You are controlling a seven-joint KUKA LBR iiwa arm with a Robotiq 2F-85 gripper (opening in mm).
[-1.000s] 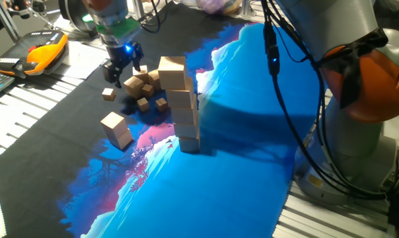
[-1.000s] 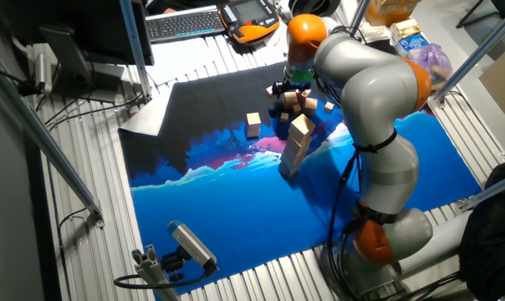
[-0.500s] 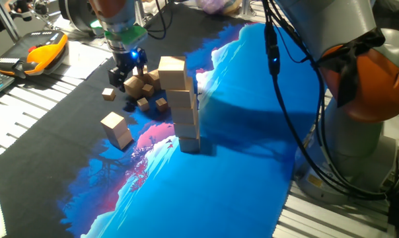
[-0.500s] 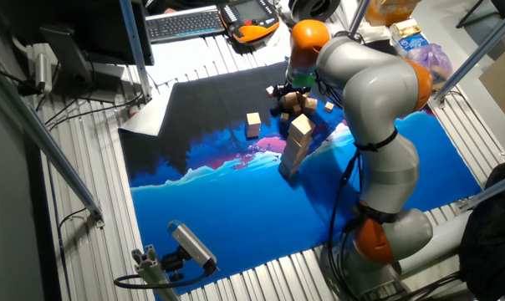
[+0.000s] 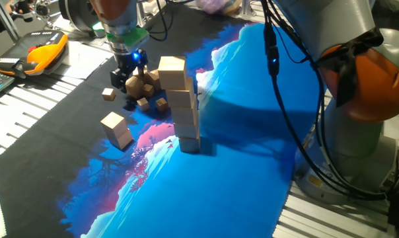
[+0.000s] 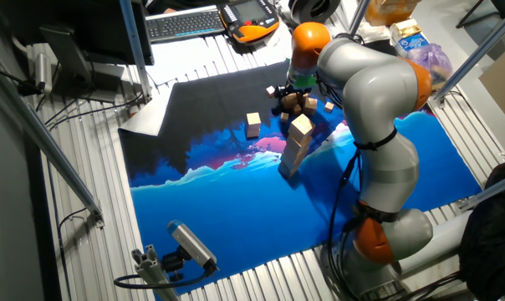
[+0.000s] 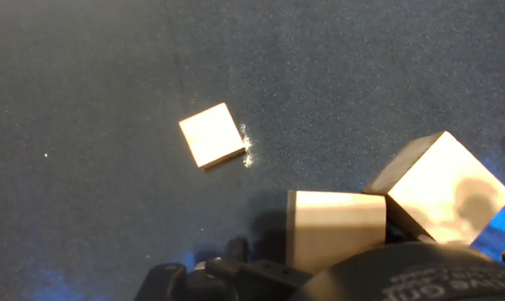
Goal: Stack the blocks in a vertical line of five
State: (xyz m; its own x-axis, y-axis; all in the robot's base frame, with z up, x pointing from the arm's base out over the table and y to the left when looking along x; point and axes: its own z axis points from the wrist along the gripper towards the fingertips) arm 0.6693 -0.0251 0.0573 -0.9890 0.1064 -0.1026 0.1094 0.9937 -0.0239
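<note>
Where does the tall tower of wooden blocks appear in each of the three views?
One fixed view: the tower stands left of centre, where the mat turns from blue to black.
The other fixed view: the tower is just right of centre, beside the arm.
Hand view: not in it.
Shared landmark: the short two-block pile, left of the tower in both fixed views.

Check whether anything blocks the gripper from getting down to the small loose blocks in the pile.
Nothing visible does. The gripper is already down at the pile of small blocks, its fingers open. The tall stack stands beside the pile, close by, not in the path down.
</note>
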